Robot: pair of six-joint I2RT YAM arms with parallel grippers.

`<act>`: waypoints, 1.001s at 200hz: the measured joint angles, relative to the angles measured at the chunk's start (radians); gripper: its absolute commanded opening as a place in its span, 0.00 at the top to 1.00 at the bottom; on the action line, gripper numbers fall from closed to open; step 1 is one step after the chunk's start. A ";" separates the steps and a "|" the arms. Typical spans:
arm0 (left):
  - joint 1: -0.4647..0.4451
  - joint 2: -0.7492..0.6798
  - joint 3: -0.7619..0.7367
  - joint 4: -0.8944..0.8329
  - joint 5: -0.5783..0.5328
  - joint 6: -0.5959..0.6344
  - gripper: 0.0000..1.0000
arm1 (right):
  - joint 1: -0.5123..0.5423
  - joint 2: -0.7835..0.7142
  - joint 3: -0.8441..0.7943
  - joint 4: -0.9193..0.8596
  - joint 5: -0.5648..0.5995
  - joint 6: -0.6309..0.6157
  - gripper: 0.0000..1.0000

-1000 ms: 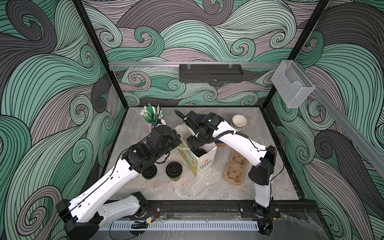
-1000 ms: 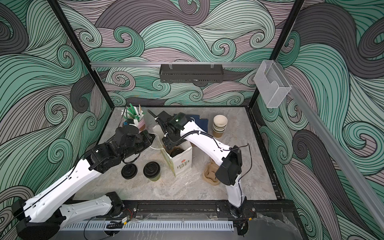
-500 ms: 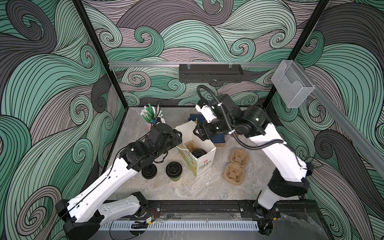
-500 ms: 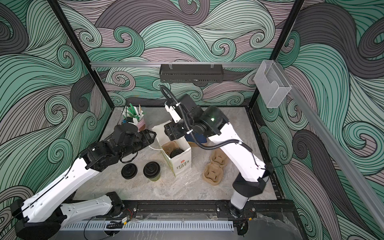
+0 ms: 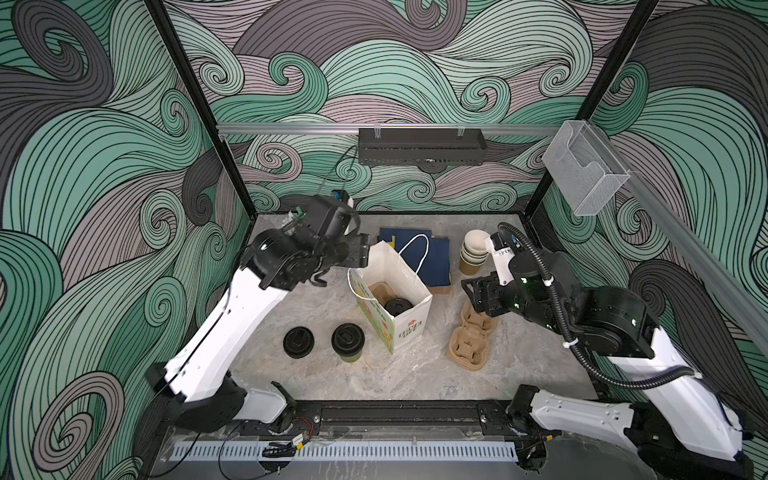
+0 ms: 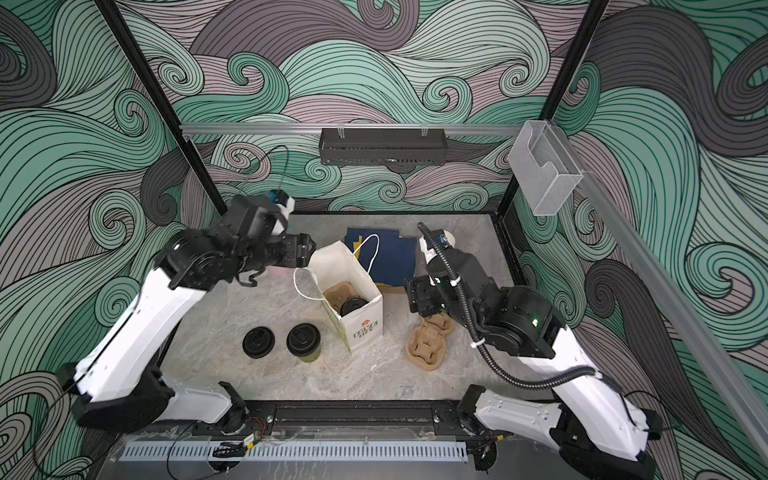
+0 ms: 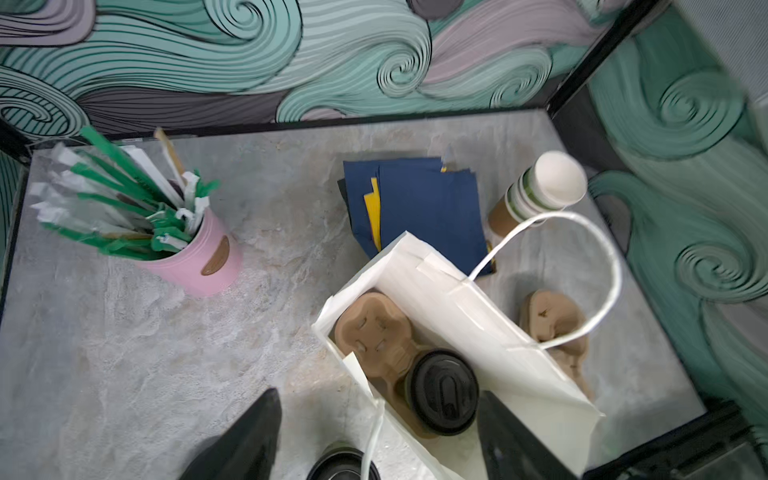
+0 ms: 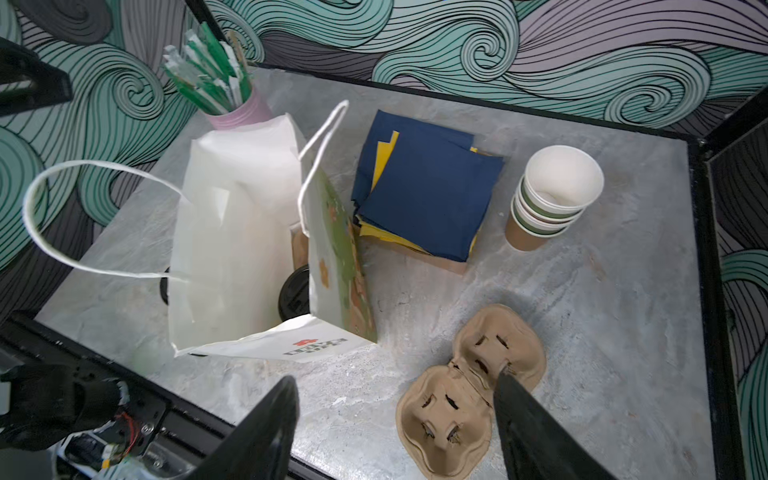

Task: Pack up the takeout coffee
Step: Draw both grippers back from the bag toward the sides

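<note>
Marble tabletop (image 5: 419, 376), black-lidded olive cup (image 5: 348, 341) beside bag (image 5: 409, 330), second lidded cup (image 5: 398, 306) inside

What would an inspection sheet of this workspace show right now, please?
Surface: grey marbled table, no spills seen.
Job's things: one lidded cup sits in the carrier inside the white bag; second lidded cup stands on the table.
Clutter: loose lid, spare carriers, navy napkins, stacked cups, pink straw holder.
Grippers: left gripper open beside the bag's rim; right gripper open over the spare carriers.
Cables: black hose along right arm, nothing snagged.
Surroundings: patterned walls, black rail tray, clear holder.
</note>
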 measured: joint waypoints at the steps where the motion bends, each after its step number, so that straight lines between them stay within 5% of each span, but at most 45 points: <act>1: 0.003 0.011 0.005 -0.002 0.005 0.007 0.24 | 0.000 -0.001 -0.002 0.000 0.003 0.002 0.27; 51: 0.093 0.235 0.121 -0.089 0.193 0.232 0.23 | 0.000 0.010 -0.012 -0.013 0.045 0.037 0.29; 100: 0.099 0.357 0.242 -0.146 0.156 0.351 0.25 | 0.000 0.013 -0.013 -0.016 0.047 0.048 0.29; 200: 0.126 0.492 0.320 -0.158 0.157 0.443 0.61 | 0.000 0.029 -0.027 -0.017 0.038 0.057 0.30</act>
